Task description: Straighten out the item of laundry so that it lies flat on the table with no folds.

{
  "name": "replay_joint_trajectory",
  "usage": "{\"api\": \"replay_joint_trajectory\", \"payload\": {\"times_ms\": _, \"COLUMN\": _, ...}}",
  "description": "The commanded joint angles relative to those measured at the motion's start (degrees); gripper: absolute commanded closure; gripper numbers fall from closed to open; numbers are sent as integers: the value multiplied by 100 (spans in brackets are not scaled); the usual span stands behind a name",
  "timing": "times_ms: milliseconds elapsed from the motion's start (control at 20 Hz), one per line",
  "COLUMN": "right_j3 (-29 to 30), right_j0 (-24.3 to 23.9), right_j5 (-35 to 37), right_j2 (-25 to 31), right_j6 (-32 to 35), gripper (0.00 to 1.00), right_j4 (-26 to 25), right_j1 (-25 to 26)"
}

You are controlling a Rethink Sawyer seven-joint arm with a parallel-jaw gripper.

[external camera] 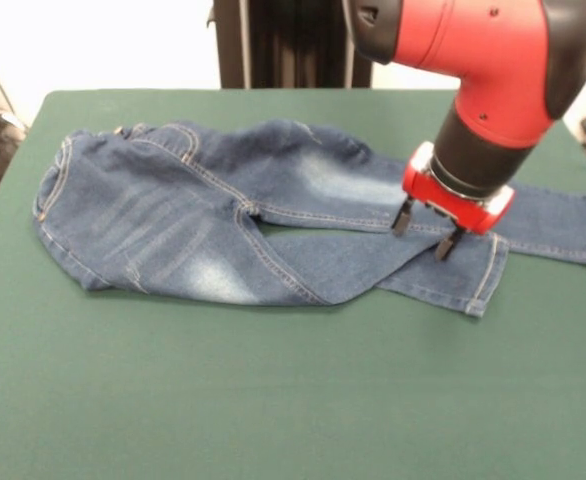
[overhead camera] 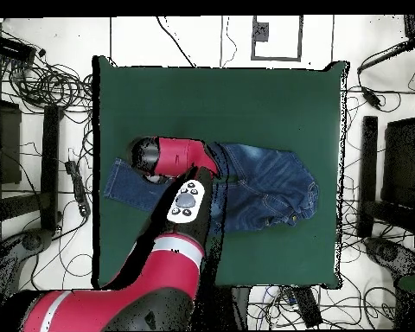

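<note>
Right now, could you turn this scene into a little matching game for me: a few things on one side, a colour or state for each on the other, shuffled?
Things:
1. jeans
2. table
3. gripper
4. arm

Descriptions:
A. dark green cover
B. red and black
C. open, above a leg
D. blue, one leg folded over

Pairs: 1-D, 2-A, 3-C, 4-B

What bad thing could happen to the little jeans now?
The gripper is open over the jeans where the two legs meet. It might pinch both legs at once and bunch them up instead of spreading them. The nearer leg looks bent or shorter, so a pull the wrong way could fold it more. The far leg reaches close to the edge of the table, so a tug that way might drag it off.
</note>
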Motion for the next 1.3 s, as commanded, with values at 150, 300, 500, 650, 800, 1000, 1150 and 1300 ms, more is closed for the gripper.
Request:
{"api": "replay_joint_trajectory", "payload": {"times_ms": 150, "right_j3": 424, "right_j0": 236, "right_j5": 762, "right_j2": 152, "right_j6": 747, "gripper": 100, "right_j4": -176, "right_j1": 33}}
{"api": "replay_joint_trajectory", "payload": {"times_ms": 300, "right_j3": 345, "right_j0": 246, "right_j5": 898, "right_j2": 130, "right_j6": 721, "gripper": 100, "right_j4": -186, "right_j1": 58}}
{"api": "replay_joint_trajectory", "payload": {"times_ms": 500, "right_j3": 237, "right_j0": 245, "right_j5": 1092, "right_j2": 109, "right_j6": 698, "gripper": 100, "right_j4": -182, "right_j1": 98}}
{"api": "replay_joint_trajectory", "payload": {"times_ms": 650, "right_j3": 204, "right_j0": 256, "right_j5": 1149, "right_j2": 99, "right_j6": 699, "gripper": 100, "right_j4": -188, "right_j1": 118}}
{"api": "replay_joint_trajectory", "payload": {"times_ms": 800, "right_j3": 206, "right_j0": 212, "right_j5": 1166, "right_j2": 136, "right_j6": 698, "gripper": 100, "right_j4": -148, "right_j1": 116}}
{"api": "replay_joint_trajectory", "payload": {"times_ms": 1000, "right_j3": 501, "right_j0": 196, "right_j5": 640, "right_j2": 180, "right_j6": 781, "gripper": 100, "right_j4": -45, "right_j1": -182}}
{"api": "replay_joint_trajectory", "payload": {"times_ms": 1150, "right_j3": 1173, "right_j0": 104, "right_j5": 614, "right_j2": 395, "right_j6": 699, "gripper": 100, "right_j4": 235, "right_j1": -912}}
{"api": "replay_joint_trajectory", "payload": {"times_ms": 1300, "right_j3": 1630, "right_j0": -68, "right_j5": 1492, "right_j2": 612, "right_j6": 520, "gripper": 100, "right_j4": 559, "right_j1": -1700}}
